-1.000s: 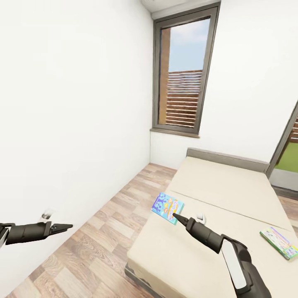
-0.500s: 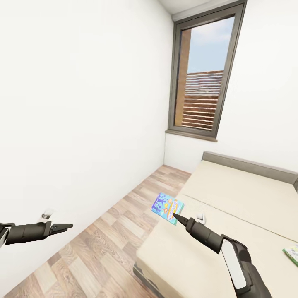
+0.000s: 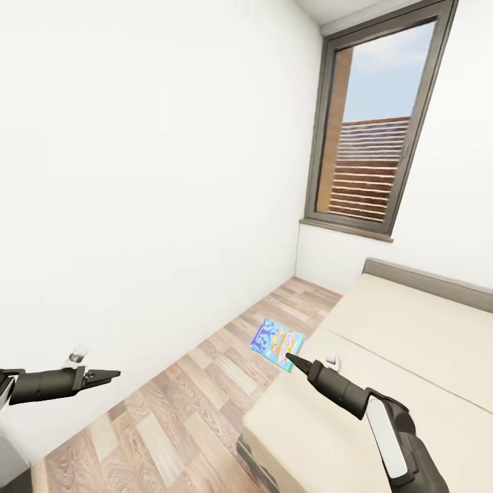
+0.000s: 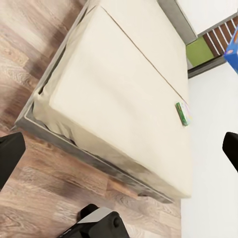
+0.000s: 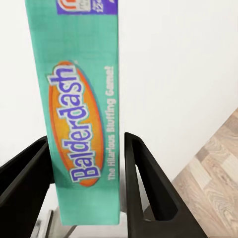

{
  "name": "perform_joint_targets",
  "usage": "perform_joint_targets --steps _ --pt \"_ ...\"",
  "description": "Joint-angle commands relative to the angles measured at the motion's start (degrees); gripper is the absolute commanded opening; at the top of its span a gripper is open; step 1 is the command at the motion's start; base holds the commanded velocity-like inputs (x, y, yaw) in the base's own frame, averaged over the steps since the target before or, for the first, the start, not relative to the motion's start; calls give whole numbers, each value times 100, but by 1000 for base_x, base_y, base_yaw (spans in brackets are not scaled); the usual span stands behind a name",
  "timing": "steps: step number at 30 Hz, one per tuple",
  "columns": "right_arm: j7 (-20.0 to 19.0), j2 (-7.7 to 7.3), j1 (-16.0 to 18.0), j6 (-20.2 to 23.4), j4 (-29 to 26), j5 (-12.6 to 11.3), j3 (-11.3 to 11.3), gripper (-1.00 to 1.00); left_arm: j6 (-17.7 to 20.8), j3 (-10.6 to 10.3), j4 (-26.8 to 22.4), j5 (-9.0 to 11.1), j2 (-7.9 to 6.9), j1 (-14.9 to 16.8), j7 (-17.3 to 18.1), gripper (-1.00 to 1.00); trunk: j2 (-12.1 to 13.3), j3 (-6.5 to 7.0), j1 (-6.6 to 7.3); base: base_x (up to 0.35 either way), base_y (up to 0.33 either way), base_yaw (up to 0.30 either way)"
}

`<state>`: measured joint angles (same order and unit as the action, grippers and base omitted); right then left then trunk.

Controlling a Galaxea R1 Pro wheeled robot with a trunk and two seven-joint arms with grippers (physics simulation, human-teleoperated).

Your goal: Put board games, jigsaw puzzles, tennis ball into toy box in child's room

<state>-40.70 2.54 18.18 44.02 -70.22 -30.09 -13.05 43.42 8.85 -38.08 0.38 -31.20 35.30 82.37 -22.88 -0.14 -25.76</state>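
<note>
A: What did the head view show?

B: The right gripper (image 3: 290, 357) was held out over the near edge of the bed (image 3: 411, 342), pinching a blue board game (image 3: 276, 344) that stood tilted in the air above the wood floor (image 3: 198, 397). The left gripper (image 3: 109, 374) was stretched toward the white wall (image 3: 137, 171), its fingers spread wide with nothing between them. A grey-framed window (image 3: 373, 130) stood behind the bed.

A: And the left wrist camera?

B: It looked across the cream mattress, with a second board game (image 4: 184, 113), green-edged, lying flat near the far side. The two dark fingertips (image 4: 10, 156) showed at opposite edges of the picture, well apart and empty. That fitted with the head view, so I could tell that the gripper was spread, not pressed together.

A: The right wrist camera?

B: The teal side of the box, printed "Balderdash", was clamped upright between the two black fingers (image 5: 148, 188), both touching it.
</note>
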Motion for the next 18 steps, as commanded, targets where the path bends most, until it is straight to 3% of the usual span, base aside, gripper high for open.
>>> perform_joint_targets --steps 1,4,12,18 --pt "-20 4 2 37 -1 -18 -17 -100 60 1 3 3 0 3 17 100 -4 1 -2 0 -1 270" --pt "-29 2 2 42 -4 -21 -21 -100 61 0 3 5 0 3 16 100 -4 8 -2 0 0 228" --pt "-32 5 2 37 -18 -23 -25 -100 61 -4 3 5 0 3 16 100 -4 11 -2 0 0 67" --pt "-17 9 2 37 -18 -20 -15 -100 61 -6 3 5 0 3 16 100 -4 11 -2 0 0 227"
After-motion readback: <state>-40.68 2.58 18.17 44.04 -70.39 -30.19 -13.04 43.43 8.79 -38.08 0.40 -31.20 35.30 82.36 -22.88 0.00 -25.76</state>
